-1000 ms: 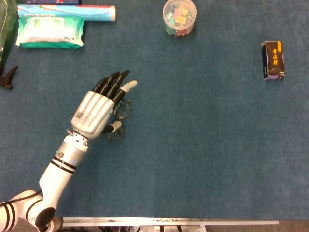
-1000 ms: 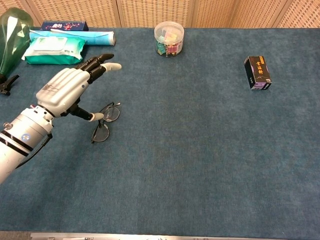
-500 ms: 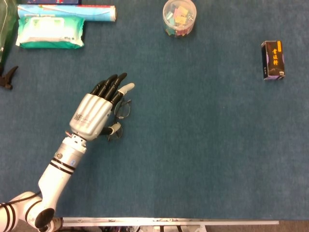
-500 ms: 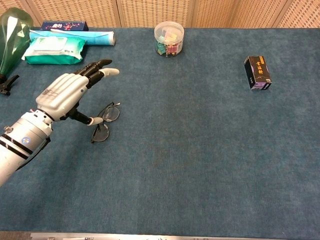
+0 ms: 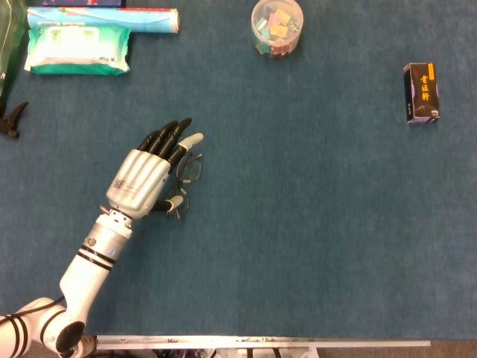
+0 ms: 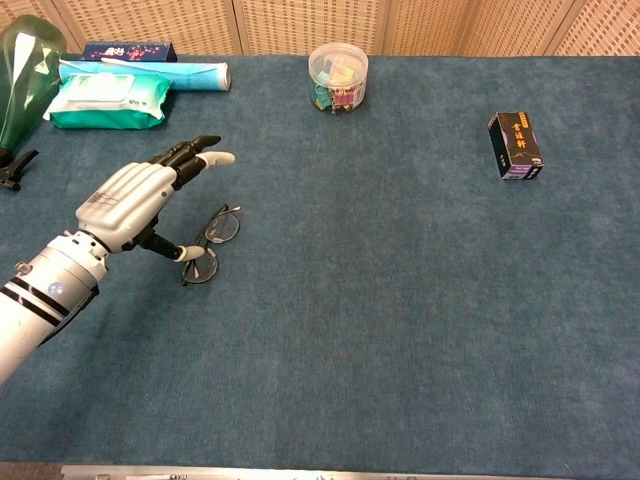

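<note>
A pair of thin dark-framed glasses [image 5: 191, 168] lies folded shut on the blue table cloth, left of centre; in the chest view both lenses of the glasses [image 6: 221, 227] show. My left hand [image 5: 143, 177] hovers just left of and partly over them, palm down, fingers stretched out and apart. The same left hand [image 6: 132, 196] holds nothing, and its thumb tip reaches down beside the nearer lens; whether it touches the frame I cannot tell. My right hand shows in neither view.
At the back left lie a green wet-wipes pack [image 5: 77, 49], a long wrapped roll [image 5: 104, 19] and a green bottle [image 6: 22, 78]. A clear tub of coloured clips [image 5: 277, 27] stands at the back centre. A small black box [image 5: 421, 92] stands at the right.
My left hand has come down a little, its fingertips now nearer the glasses. The glasses have not moved.
</note>
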Controlling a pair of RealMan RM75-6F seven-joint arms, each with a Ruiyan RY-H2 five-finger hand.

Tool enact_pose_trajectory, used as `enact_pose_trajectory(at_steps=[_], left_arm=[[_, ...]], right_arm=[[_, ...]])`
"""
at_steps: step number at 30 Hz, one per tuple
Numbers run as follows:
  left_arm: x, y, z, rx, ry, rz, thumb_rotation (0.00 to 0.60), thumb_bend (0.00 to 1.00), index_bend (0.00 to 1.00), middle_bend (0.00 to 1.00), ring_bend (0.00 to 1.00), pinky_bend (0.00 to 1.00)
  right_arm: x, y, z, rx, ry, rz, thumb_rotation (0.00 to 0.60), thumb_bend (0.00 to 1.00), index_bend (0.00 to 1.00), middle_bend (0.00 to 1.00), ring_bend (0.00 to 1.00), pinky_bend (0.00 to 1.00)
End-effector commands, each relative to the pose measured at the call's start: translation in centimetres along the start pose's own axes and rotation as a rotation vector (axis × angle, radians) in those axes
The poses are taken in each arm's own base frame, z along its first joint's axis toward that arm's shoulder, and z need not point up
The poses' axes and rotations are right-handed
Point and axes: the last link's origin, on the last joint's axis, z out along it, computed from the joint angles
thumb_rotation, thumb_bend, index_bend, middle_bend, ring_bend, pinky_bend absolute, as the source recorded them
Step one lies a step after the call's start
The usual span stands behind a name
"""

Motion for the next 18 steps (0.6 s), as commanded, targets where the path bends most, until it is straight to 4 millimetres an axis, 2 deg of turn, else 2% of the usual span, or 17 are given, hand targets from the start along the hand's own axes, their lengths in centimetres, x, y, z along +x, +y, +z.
enact_pose_trajectory(at_steps=[1, 18], left_arm=[[-0.2, -0.2, -0.1, 0.006, -0.004, -0.006, 0.600, 0.01, 0.11, 0.00, 0.00, 0.14], [-1.4, -1.1, -0.4, 0.033, -0.028, -0.020, 0.600, 0.01, 0.11, 0.00, 0.00, 0.14]], right_arm=[[0.1, 0.0, -0.1, 0.001, 0.000, 0.001, 0.600, 0.17, 0.51, 0.47, 0.36, 0.60], [0.2, -0.1, -0.2, 0.001, 0.003, 0.005, 0.600, 0.17, 0.51, 0.47, 0.36, 0.60]])
